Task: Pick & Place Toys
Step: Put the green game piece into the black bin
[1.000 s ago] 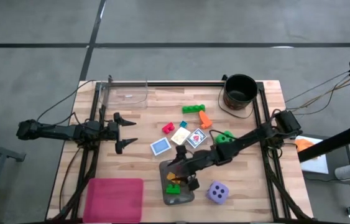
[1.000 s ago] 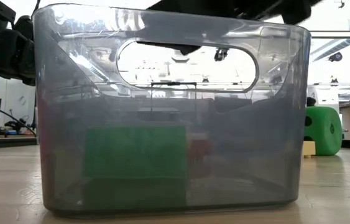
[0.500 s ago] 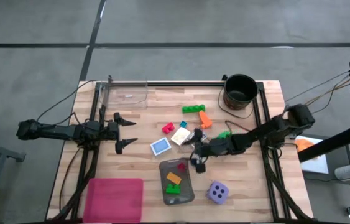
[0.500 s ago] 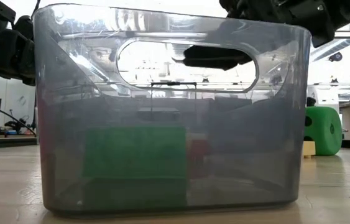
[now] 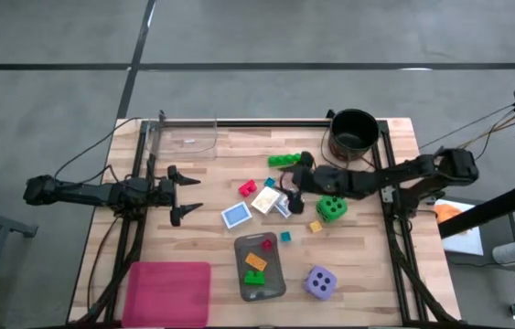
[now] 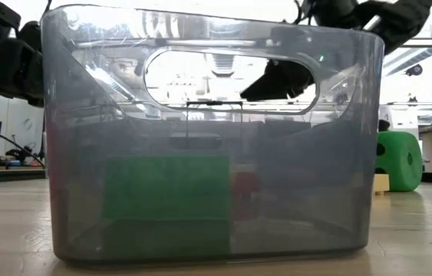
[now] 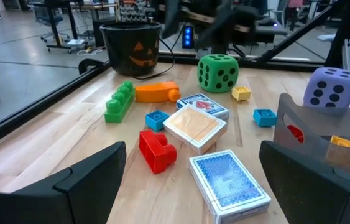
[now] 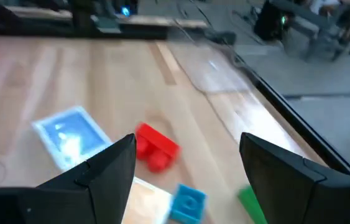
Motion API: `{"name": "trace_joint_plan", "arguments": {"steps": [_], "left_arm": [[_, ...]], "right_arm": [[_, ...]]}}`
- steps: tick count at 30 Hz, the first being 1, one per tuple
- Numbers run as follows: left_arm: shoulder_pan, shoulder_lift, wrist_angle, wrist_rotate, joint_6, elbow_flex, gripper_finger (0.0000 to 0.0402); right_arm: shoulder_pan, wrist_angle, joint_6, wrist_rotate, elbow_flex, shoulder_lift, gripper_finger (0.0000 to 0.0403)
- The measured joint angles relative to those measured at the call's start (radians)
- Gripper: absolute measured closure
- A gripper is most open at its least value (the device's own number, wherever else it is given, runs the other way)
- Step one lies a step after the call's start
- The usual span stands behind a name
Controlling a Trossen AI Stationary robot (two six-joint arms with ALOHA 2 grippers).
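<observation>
The grey tray stands near the table's front and holds a red, an orange and a green block; the green block also shows through its wall. My right gripper is open and empty, above the cards in the middle, with the red block ahead of its fingers. A green block, green die, purple die, small blue block and yellow block lie on the table. My left gripper waits open at the left.
The black bucket stands at the far right. A clear container stands at the far left and a pink one at the near left. An orange block lies near the bucket. Bare wood lies between my left gripper and the cards.
My right gripper has left the place above the grey tray and gone toward the table's far edge and a little right; it now stands over the cards. The red, orange and green blocks stay in the tray.
</observation>
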Motion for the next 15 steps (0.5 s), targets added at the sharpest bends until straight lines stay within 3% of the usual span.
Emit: {"name": "trace_joint_plan", "arguments": {"steps": [7, 15], "left_arm": [[0.000, 0.000, 0.001, 0.000, 0.000, 0.000, 0.0033], [0.001, 0.000, 0.003, -0.001, 0.000, 0.000, 0.0033]], "right_arm": [[-0.159, -0.174, -0.040, -0.125, 0.067, 0.036, 0.0117], [-0.285, -0.434, -0.137, -0.220, 0.240, 0.133, 0.0117]]}}
